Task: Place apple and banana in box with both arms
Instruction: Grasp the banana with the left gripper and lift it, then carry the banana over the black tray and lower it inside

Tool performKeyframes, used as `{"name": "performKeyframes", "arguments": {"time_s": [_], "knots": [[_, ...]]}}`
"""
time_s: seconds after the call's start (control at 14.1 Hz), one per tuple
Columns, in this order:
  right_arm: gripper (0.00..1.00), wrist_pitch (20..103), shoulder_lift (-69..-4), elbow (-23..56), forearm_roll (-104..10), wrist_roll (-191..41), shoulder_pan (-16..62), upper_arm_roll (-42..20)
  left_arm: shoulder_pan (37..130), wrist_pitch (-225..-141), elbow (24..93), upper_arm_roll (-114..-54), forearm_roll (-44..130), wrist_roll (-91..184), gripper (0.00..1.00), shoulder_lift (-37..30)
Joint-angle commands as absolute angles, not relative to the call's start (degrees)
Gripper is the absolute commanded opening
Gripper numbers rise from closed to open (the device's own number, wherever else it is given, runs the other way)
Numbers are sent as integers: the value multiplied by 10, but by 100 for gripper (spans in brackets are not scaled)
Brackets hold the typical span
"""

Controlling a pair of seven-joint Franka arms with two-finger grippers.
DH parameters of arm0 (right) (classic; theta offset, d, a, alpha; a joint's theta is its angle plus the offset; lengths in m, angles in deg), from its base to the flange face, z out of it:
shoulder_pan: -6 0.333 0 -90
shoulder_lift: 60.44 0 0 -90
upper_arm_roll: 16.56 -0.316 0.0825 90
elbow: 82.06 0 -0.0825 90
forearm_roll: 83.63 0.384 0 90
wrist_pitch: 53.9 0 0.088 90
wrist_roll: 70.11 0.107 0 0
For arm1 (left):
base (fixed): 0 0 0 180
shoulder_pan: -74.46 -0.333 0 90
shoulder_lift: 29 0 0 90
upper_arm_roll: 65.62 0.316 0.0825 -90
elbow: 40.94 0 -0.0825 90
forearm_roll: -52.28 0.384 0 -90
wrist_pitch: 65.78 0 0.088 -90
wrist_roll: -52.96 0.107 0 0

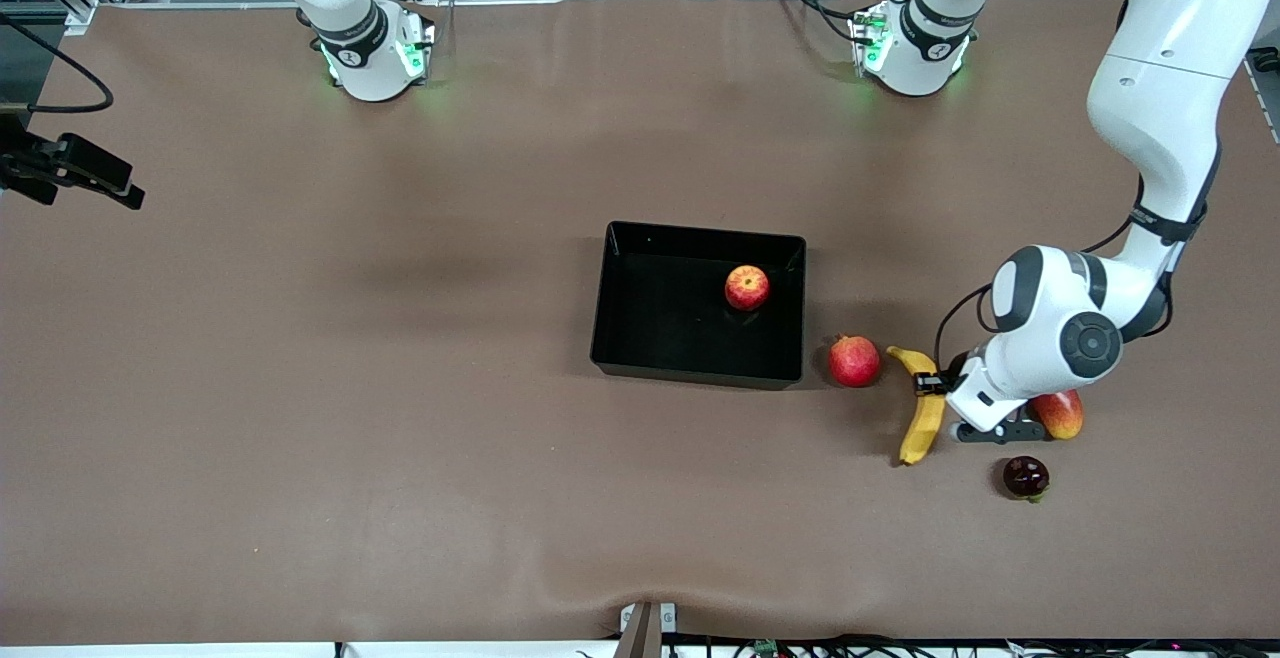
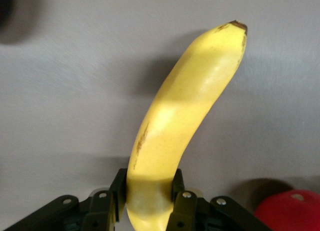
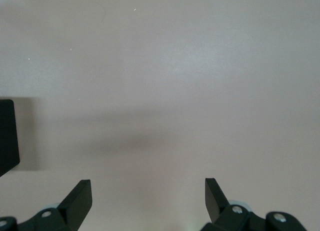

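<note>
The banana lies on the table between a red pomegranate and a mango, toward the left arm's end. My left gripper is down at table level and shut on it. In the left wrist view the gripper has both black fingers pressed against the banana near one end. The apple sits inside the black box in the middle of the table, close to the wall on the left arm's side. My right gripper is open over bare table and holds nothing.
The pomegranate stands between the box and the banana, close to both. The mango is partly hidden under the left arm's wrist. A dark purple fruit lies nearer the front camera than the mango.
</note>
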State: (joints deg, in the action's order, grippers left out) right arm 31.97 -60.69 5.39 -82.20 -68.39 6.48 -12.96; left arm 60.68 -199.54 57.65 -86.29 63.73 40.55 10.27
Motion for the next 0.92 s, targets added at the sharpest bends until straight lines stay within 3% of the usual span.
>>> {"name": "performKeyframes", "arguments": {"time_s": [0.0, 0.14, 0.35, 0.57, 0.85], "knots": [[100, 316, -603, 42, -823, -677, 64, -129, 592, -1947, 583, -865, 648, 414, 0, 42], [100, 315, -603, 42, -824, -680, 63, -128, 600, -1904, 582, -868, 640, 402, 0, -2], [100, 315, -603, 42, -827, -680, 67, -128, 601, -1833, 581, -938, 620, 327, 0, -39], [100, 315, -603, 42, -827, -681, 69, -129, 615, -1831, 579, -1010, 625, 208, 0, -33], [100, 313, -603, 42, -827, -680, 79, -129, 721, -1833, 550, -1015, 630, 121, 0, -15]]}}
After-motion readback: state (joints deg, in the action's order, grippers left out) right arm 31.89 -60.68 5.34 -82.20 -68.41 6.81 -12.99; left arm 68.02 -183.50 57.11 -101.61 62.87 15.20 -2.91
